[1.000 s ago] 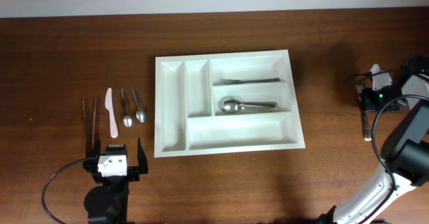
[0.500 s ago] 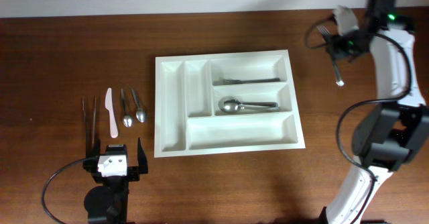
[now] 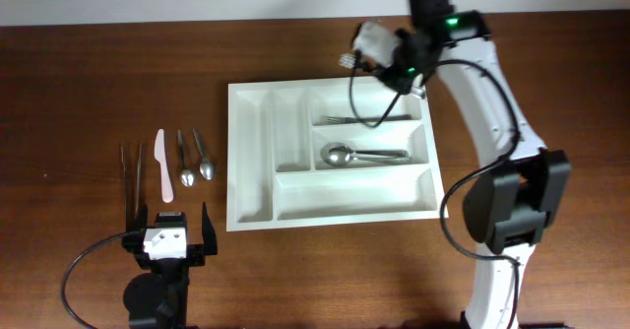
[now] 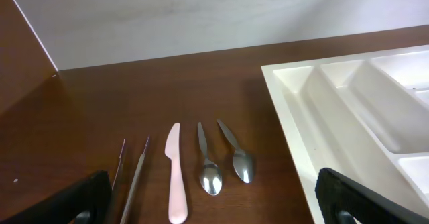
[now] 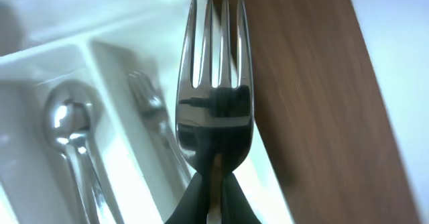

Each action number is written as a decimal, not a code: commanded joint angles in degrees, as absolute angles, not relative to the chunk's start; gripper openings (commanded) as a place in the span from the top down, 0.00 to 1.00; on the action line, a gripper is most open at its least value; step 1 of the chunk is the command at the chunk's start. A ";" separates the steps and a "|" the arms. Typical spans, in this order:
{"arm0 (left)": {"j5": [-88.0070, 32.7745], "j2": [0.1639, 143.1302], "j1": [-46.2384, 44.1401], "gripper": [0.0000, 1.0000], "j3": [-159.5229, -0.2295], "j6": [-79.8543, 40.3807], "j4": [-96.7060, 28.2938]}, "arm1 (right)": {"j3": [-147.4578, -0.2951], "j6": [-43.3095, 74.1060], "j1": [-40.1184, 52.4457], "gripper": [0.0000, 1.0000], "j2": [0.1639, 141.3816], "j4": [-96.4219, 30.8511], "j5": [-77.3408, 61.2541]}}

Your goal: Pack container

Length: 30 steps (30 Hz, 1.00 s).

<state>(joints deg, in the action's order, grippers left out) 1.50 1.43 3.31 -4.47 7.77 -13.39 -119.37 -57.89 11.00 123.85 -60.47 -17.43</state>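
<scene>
The white cutlery tray (image 3: pixel 251 186) lies mid-table and shows in the left wrist view (image 4: pixel 301 110) and right wrist view (image 5: pixel 40 56). Its top long compartment holds a fork (image 3: pixel 366 119); the middle one holds a spoon (image 3: pixel 356 155). My right gripper (image 3: pixel 409 73) is shut on a metal fork (image 5: pixel 214 117) above the tray's top right part. My left gripper (image 3: pixel 167 232) is open and empty near the front left. Left of the tray lie a pair of metal chopsticks, a pink knife (image 3: pixel 163 164) and two spoons (image 3: pixel 195 157).
The loose cutlery lies in a row beyond my left gripper, left of the tray. The table's back edge meets a pale wall (image 4: pixel 201 16). The right arm reaches over the table from the right side.
My right gripper has carried the fork from the far right side of the table leftward to above the tray's top right part. The left arm has not moved.
</scene>
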 commanded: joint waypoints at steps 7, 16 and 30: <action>0.84 0.99 2.98 0.01 -4.05 8.71 -13.06 | -118.91 -67.26 13.85 0.96 128.35 -60.82 -15.22; 0.84 0.99 2.98 0.01 -4.05 8.71 -13.06 | -119.37 -62.35 13.82 0.01 128.60 -59.61 -15.11; 0.84 0.99 2.98 0.01 -4.05 8.71 -13.06 | -130.10 -10.79 4.43 0.01 126.74 -65.06 7.77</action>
